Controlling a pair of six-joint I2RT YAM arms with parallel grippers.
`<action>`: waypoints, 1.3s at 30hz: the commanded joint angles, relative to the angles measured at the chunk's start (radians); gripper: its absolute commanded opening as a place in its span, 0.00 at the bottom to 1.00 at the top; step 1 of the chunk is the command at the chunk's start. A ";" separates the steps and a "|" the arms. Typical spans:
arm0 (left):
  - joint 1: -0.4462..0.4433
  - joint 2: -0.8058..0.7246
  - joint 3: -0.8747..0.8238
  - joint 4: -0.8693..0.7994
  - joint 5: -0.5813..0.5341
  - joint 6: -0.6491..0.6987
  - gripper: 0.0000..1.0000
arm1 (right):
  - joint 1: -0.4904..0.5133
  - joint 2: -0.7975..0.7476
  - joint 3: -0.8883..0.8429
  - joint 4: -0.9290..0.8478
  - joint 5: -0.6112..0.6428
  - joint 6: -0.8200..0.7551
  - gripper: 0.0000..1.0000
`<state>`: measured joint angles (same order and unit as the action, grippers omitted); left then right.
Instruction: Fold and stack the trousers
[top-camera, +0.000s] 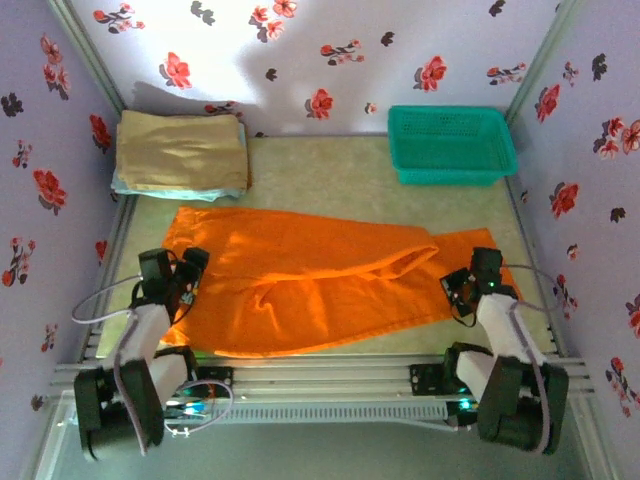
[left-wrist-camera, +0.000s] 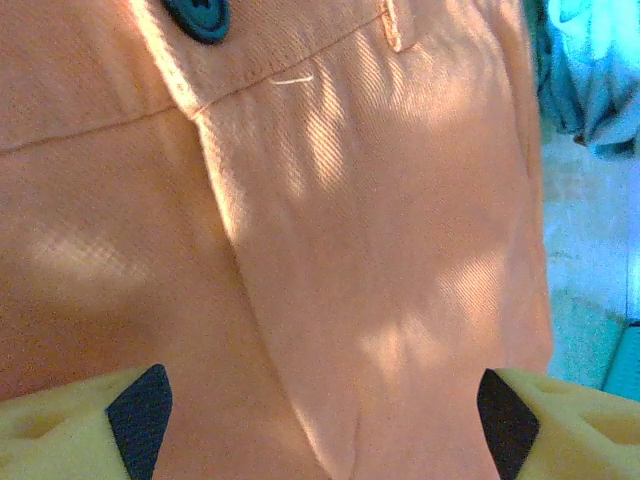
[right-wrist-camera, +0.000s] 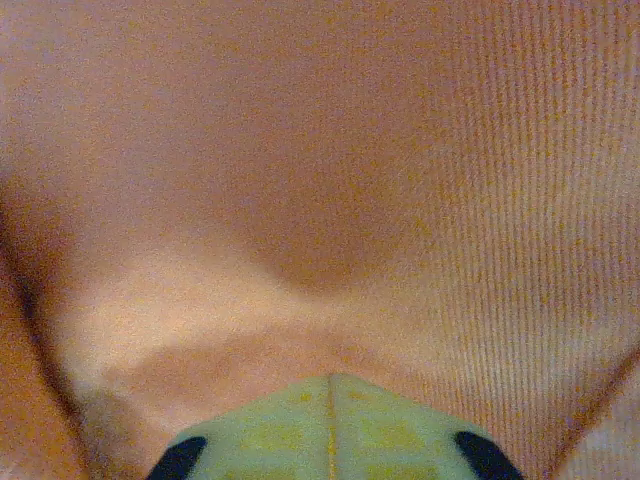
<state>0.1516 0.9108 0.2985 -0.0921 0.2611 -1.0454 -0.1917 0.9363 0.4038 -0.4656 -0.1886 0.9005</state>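
Top external: trousers (top-camera: 310, 290) lie flat on table (top-camera: 330, 175), floral walls (top-camera: 230, 50).

The counter (top-camera: 330, 175) is carrying one pair of orange trousers (top-camera: 300, 280), one green basket (top-camera: 450, 176), and two folded cloths: one tan cloth (top-camera: 180, 148), one light blue cloth (top-camera: 150, 189). Two hands are showing, left hand (top-camera: 188, 268) and right hand (top-camera: 462, 285).

Orange trousers (top-camera: 310, 280) lie flat across table, waist left, legs right, apparently folded lengthwise; dark button at waistband.
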 joint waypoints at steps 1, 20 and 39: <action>0.012 -0.128 0.065 -0.276 -0.037 0.065 0.83 | 0.012 -0.086 0.113 -0.109 -0.046 -0.080 0.27; 0.011 -0.129 0.139 -0.298 0.047 0.061 0.83 | 0.231 0.349 0.320 0.077 -0.176 -0.184 0.41; -0.133 0.012 0.129 -0.136 0.074 0.033 0.83 | 0.248 0.316 0.244 0.073 -0.167 -0.243 0.48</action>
<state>0.0372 0.8978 0.4126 -0.2714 0.3191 -1.0145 0.0471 1.2335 0.6621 -0.4507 -0.3447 0.6613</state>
